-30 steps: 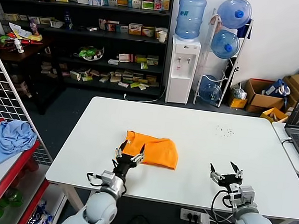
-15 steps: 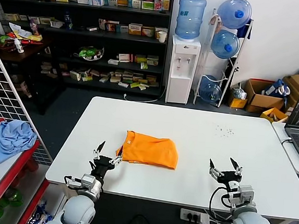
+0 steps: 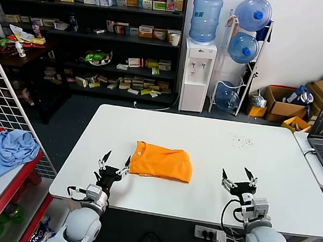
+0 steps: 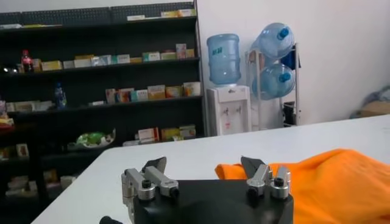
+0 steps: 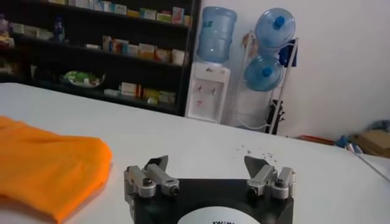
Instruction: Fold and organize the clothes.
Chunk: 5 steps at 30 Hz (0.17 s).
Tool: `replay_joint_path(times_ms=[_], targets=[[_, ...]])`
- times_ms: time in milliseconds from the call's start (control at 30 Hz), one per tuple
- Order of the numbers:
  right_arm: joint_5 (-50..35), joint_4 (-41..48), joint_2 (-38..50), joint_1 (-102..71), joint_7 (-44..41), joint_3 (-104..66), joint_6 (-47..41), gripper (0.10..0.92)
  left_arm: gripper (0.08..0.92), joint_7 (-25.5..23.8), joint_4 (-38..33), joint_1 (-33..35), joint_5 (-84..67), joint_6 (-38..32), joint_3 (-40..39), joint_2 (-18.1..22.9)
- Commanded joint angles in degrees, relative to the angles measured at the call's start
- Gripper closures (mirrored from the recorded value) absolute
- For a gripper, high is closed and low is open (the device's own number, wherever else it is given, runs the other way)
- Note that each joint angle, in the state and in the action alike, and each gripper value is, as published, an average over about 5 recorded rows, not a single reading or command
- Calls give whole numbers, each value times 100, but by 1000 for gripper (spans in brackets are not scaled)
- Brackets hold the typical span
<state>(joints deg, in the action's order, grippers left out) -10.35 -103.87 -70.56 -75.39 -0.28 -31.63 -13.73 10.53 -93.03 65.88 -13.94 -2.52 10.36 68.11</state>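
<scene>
Head view shows the left pincer [image 3: 114,161] low at the near edge of the desk [image 3: 215,154], its two prongs spread wide with nothing between them, tips pointing up and away from the robot. Just beyond and a little to its right lies the orange T-shirt [image 3: 161,162], already bundled into a compact folded shape with the neck opening at the corner nearest that pincer; the prong on that side sits right at the shirt's edge, though whether it touches the cloth I cannot tell. From the left wrist view the orange cloth [image 4: 329,182] rises just behind one prong. The right pincer [image 3: 238,180] is well apart from the shirt, also at the near edge, also spread wide and empty. Off the desk, far to the left pincer's left, a light blue cloth [image 3: 13,148] rests on a red rack and is no part of this. By the look of it the folding itself is about finished and the arms are standing off. What remains, I would judge, is tidying: the next move would call for squaring the bundle or shifting it to a neat spot.
</scene>
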Motion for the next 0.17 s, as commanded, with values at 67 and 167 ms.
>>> replay_joint_path(times_ms=[67, 167], targets=[[140, 62, -115, 37, -38, 101, 109, 203, 177, -133, -54, 1, 162, 222, 81, 90], [160, 67, -133, 34, -41, 109, 115, 203, 177, -145, -61, -40, 156, 245, 62, 82]])
